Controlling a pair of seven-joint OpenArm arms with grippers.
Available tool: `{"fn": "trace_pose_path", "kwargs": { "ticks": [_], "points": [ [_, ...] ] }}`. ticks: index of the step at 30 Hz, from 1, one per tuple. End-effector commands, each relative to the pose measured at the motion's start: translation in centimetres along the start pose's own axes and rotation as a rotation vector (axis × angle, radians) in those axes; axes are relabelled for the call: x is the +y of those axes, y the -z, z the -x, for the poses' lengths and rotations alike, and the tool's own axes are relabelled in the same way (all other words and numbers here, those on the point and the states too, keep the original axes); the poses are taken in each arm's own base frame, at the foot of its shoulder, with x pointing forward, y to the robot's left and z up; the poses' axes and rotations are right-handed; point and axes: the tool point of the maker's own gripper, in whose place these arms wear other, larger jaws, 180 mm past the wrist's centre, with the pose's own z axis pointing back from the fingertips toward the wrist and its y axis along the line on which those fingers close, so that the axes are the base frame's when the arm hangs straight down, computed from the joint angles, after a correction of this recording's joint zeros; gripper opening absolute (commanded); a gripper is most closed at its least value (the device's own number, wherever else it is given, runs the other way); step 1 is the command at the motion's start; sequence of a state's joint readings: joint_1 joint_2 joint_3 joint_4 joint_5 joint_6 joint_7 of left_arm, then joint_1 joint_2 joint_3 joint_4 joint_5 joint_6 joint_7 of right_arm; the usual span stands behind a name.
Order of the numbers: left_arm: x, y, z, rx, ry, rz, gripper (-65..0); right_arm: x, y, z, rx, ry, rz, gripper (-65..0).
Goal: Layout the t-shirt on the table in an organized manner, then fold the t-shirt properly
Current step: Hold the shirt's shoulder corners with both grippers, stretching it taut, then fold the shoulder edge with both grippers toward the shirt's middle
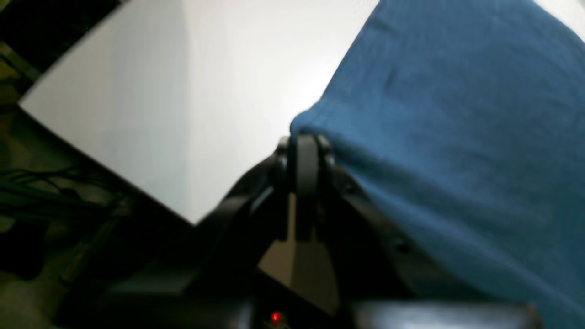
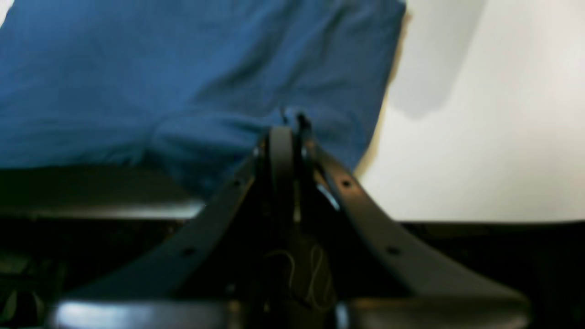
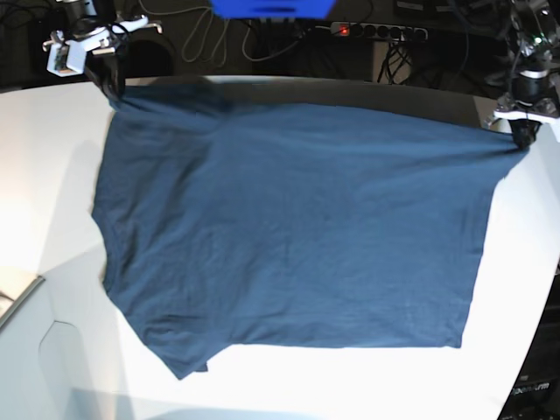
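Observation:
The dark blue t-shirt [image 3: 289,219] hangs stretched between my two grippers, its lower part spread over the white table [image 3: 44,166]. In the base view my left gripper [image 3: 524,134] is at the far right, shut on one top corner of the t-shirt [image 1: 457,137]. My right gripper [image 3: 111,87] is at the far left, shut on the other top corner. The left wrist view shows the left gripper [image 1: 307,139] pinching the fabric's edge. The right wrist view shows the right gripper [image 2: 288,128] closed on a fold of the t-shirt [image 2: 183,77]. No label mark shows.
A power strip [image 3: 378,31] and cables lie behind the table's far curved edge. A blue object [image 3: 271,8] sits at the top centre. A grey tray corner [image 3: 13,297] pokes in at the left. Bare table [image 1: 183,91] shows beside the shirt.

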State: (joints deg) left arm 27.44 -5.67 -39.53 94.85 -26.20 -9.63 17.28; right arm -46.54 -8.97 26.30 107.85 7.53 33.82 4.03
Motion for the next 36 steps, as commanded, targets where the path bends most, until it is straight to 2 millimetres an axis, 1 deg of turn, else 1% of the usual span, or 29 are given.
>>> {"fn": "trace_pose_path", "kwargs": {
  "ticks": [1, 4, 7, 12, 16, 18, 22, 24, 26, 27, 29, 32, 36],
  "points": [
    [-0.1, -0.2, -1.7, -0.054, 0.013, 0.008, -64.9, 0.3, -0.4, -1.0, -0.045, 0.005, -0.016, -65.0],
    [0.2, -0.4, -1.7, -0.051, 0.024, 0.006, -64.9, -0.2, -0.3, -1.4, -0.060, -0.001, -0.003, -65.0],
    [0.0, -0.1, -2.2, -0.066, 0.020, 0.009, -64.9, -0.4, 0.5, -2.2, -0.087, -0.005, 0.000, -65.0],
    [-1.7, 1.2, -3.6, -0.106, -0.004, 0.037, -64.9, -0.3, 2.6, -4.7, -0.174, -0.013, -0.009, -65.0],
    [-2.9, 2.3, -5.5, -0.156, -0.026, 0.058, -64.9, -0.1, 4.4, -7.0, -0.251, -0.015, -0.018, -65.0],
    [-4.0, 2.8, -6.2, -0.173, -0.027, 0.082, -64.9, -0.1, 5.4, -8.1, -0.290, -0.012, -0.023, -65.0],
    [-6.0, 3.8, -7.6, -0.207, -0.040, 0.126, -64.9, -0.2, 7.7, -9.3, -0.335, 0.004, -0.031, -65.0],
    [-6.6, 4.7, -7.6, -0.202, -0.055, 0.136, -64.9, 0.0, 9.1, -9.7, -0.333, -0.039, -0.033, -65.0],
    [-6.7, 5.6, -8.2, -0.210, -0.061, 0.137, -64.9, 0.2, 10.5, -10.4, -0.335, -0.084, -0.033, -65.0],
    [-6.6, 6.0, -8.4, -0.210, -0.063, 0.135, -64.9, 0.2, 11.2, -10.4, -0.332, -0.091, -0.033, -65.0],
    [-6.5, 7.0, -8.1, -0.198, -0.079, 0.128, -64.9, 0.3, 12.6, -10.9, -0.340, -0.096, -0.037, -65.0],
    [-6.1, 8.0, -8.4, -0.193, -0.045, 0.108, -64.9, 0.3, 14.9, -11.8, -0.346, -0.112, -0.040, -65.0],
    [-6.3, 9.3, -8.8, -0.191, -0.041, 0.098, -64.9, 0.3, 17.6, -13.1, -0.354, -0.125, -0.053, -65.0]
  ]
}}
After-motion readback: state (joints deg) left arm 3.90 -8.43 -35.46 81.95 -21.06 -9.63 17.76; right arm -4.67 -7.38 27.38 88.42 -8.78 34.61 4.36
